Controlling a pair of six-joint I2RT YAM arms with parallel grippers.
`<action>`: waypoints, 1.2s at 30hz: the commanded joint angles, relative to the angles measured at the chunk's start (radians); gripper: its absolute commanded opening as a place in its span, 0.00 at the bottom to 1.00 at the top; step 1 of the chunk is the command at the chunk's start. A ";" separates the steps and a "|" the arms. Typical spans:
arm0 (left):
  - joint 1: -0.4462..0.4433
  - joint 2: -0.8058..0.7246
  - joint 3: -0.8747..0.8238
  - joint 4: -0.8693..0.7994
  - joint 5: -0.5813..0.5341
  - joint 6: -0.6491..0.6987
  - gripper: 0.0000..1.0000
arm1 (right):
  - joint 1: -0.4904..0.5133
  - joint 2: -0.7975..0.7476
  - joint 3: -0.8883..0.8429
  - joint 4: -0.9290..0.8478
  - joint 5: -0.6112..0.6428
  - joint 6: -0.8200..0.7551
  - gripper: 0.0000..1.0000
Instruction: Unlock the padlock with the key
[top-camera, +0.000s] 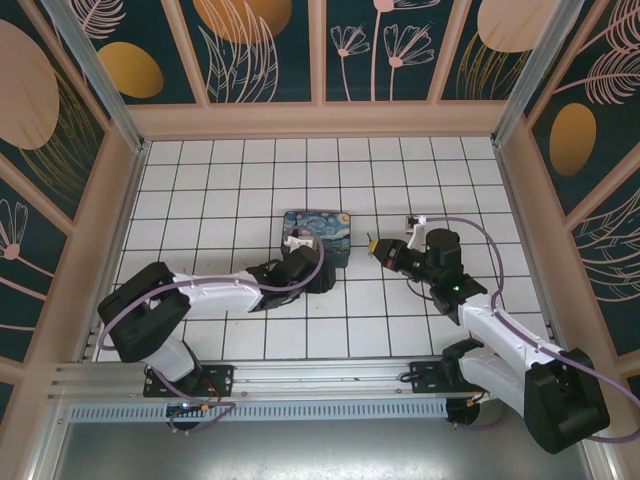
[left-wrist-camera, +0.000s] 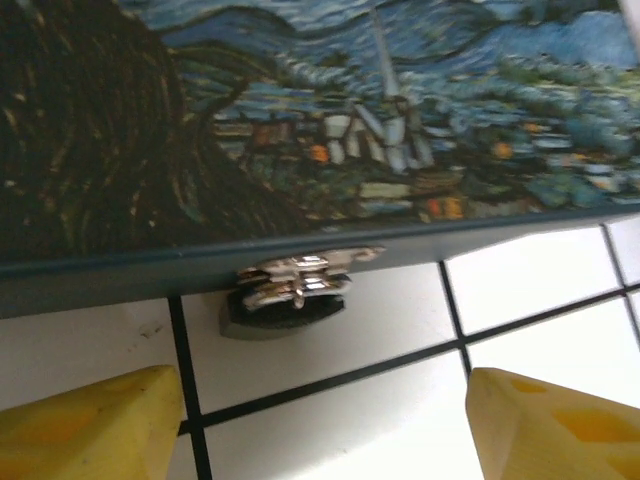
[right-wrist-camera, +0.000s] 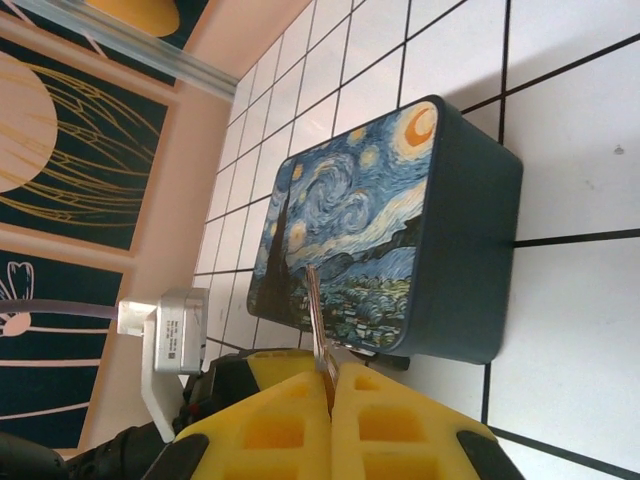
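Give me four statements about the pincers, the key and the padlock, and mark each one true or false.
1. The right pincer is shut on the key. True.
2. The left pincer is clamped on the padlock. False: its fingers are apart, and the padlock lies ahead of them, untouched.
3. The padlock sits against the lower edge of the painted box. True.
4. The key is already in the padlock. False: it is gripped in the right pincer, which in the top view is off to the right of the box, away from the padlock.
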 joint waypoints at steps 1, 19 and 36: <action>-0.006 0.039 0.049 -0.055 -0.078 0.011 0.71 | -0.019 -0.008 0.042 -0.012 -0.011 -0.035 0.00; -0.029 0.185 0.156 -0.170 -0.156 -0.044 0.55 | -0.043 0.021 0.019 0.064 -0.057 -0.027 0.00; -0.029 0.249 0.223 -0.203 -0.193 -0.057 0.38 | -0.043 -0.016 -0.035 0.097 -0.066 0.006 0.00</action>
